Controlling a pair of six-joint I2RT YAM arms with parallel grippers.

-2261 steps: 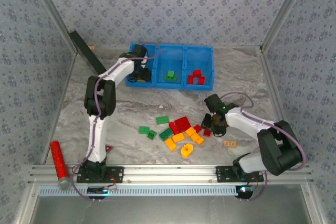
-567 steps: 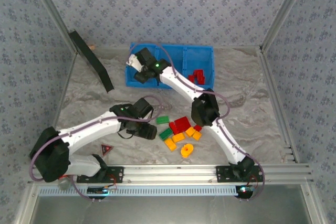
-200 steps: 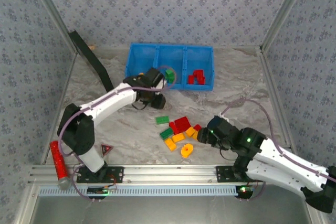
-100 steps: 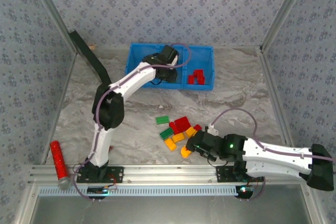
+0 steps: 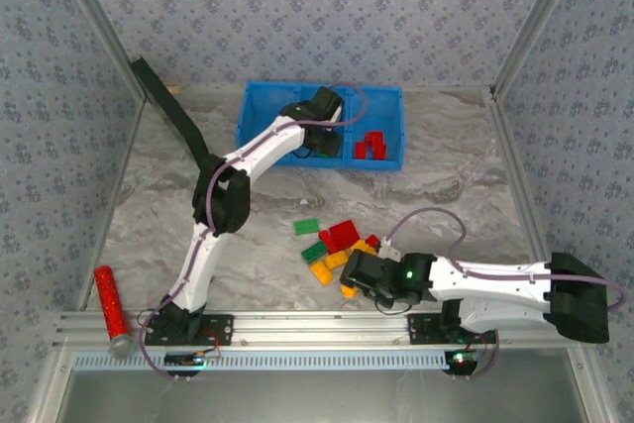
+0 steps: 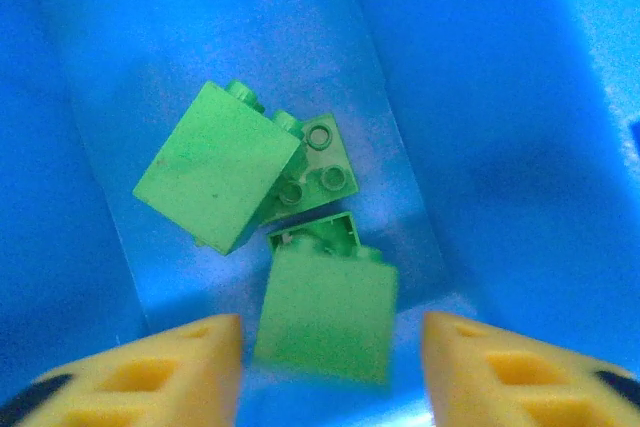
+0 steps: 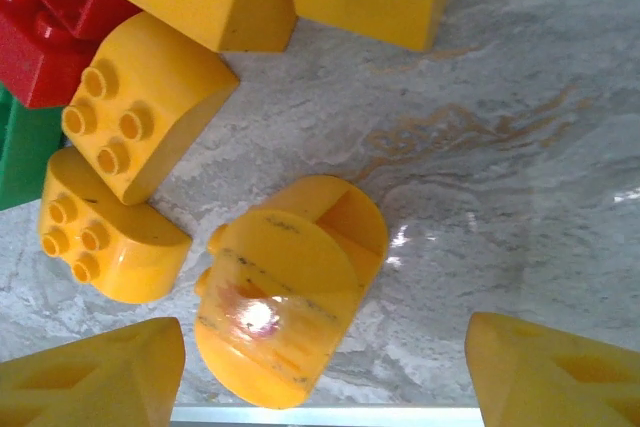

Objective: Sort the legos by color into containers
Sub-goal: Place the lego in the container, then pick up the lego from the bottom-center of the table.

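Crouching right arm: I fold out to the right and run my white forearm back leftward, low along the near edge of the table [image 5: 466,175].
Right gripper [image 7: 325,372]: my two yellow wedge fingers stand wide apart, released, straddling a brick without touching it.
Brick below me: a round-topped yellow lego [image 7: 285,292], glossy and scuffed, lying on its side with its hollow underside showing.
Its neighbours: a studded yellow lego [image 7: 140,122] with a curved back lies just beside it, and a red lego [image 7: 50,7] lies beyond that.
Table surface: smooth grey marbling with a bright glare spot.
Loose pile [image 5: 342,237]: red, green and yellow bricks huddle mid-table, well apart from the bin.
Left arm: I stretch far forward, elbow raised over mid-table, wrist tipped down into the blue bin [image 5: 267,121].
Left gripper [image 6: 330,347]: my fingers are parted and released. A smooth green lego [image 6: 325,312] shows blurred between them, touching neither as far as I can tell.
Middle compartment: a flat-faced green lego [image 6: 215,177] leans against a small one showing round studs, both on the matte blue floor.
Right compartment: red legos [image 5: 371,144] sit clustered together.
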